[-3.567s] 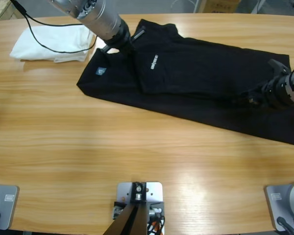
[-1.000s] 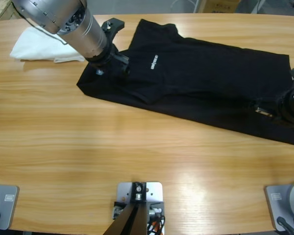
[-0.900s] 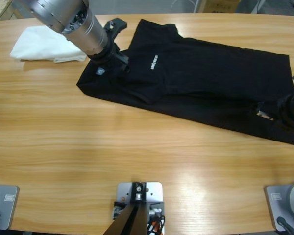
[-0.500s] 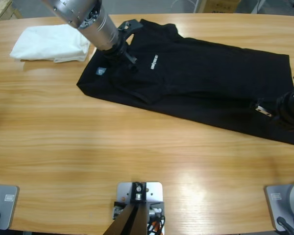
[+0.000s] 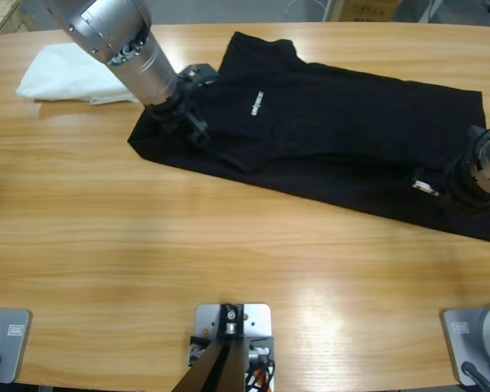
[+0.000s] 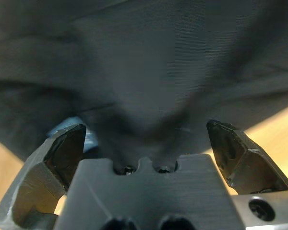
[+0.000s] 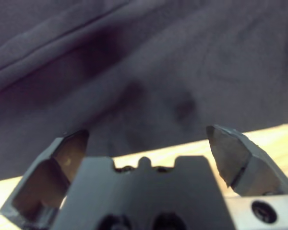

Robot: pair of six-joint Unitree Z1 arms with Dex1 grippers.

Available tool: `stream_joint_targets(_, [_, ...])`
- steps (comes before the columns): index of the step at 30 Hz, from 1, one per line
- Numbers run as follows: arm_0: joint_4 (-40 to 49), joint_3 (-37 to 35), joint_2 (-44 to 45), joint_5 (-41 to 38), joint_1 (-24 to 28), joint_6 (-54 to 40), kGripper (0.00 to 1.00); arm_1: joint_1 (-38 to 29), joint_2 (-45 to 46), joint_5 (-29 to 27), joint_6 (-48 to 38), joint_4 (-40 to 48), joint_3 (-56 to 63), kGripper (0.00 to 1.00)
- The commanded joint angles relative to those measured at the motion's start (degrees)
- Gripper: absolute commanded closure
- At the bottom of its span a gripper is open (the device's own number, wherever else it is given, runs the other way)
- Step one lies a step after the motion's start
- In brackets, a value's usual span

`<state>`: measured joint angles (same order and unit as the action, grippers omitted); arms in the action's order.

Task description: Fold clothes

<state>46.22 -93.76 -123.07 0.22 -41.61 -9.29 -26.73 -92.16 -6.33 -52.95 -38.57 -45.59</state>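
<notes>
Black polo shirt [image 5: 327,139] lies spread across the far right half of the table [image 5: 188,253], collar end at left, hem end running off toward the right edge; one side looks already lapped over the body, white chest lettering [image 5: 256,103] facing up.

Step in hand, as I read it: grab both ends and bring the next fold over. To do it well I want each hand to bite only the layers I mean to lift — get low, pinch right at the cloth edge, close fully before raising, then lift both ends together so the panel doesn't skew.

Left hand [image 5: 192,110] sits on the collar/shoulder corner, jaws apart with black fabric bunched between them in the left wrist view — not clamped yet. A bit of the blue neck label [image 6: 84,136] shows by one jaw. Arm comes in steeply from the far left corner.

Right hand [image 5: 441,181] hovers at the near hem edge, jaws apart, cloth edge and bare wood below it; arm enters low from the right.

White folded garment [image 5: 73,73] sits far left, just beside the left arm — keep clear.
</notes>
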Motion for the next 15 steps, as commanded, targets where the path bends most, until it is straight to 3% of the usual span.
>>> stream_joint_targets(1, [0.2, -3.0, -7.5, 1.7, 3.3, 2.2, 0.023, 2.2, -2.8, 0.8, 1.7, 2.0, 2.3, 0.000])
stream_joint_targets(9, [0.0, -3.2, -9.2, 2.0, 2.6, 4.5, 0.023, 2.2, -2.4, 0.8, 1.6, 2.4, 2.8, 0.000])
stream_joint_targets(15, [-1.1, -3.2, -10.0, 9.5, 3.0, 10.7, 0.018, 2.2, -1.8, 0.8, 1.9, 2.1, 2.8, 0.000])
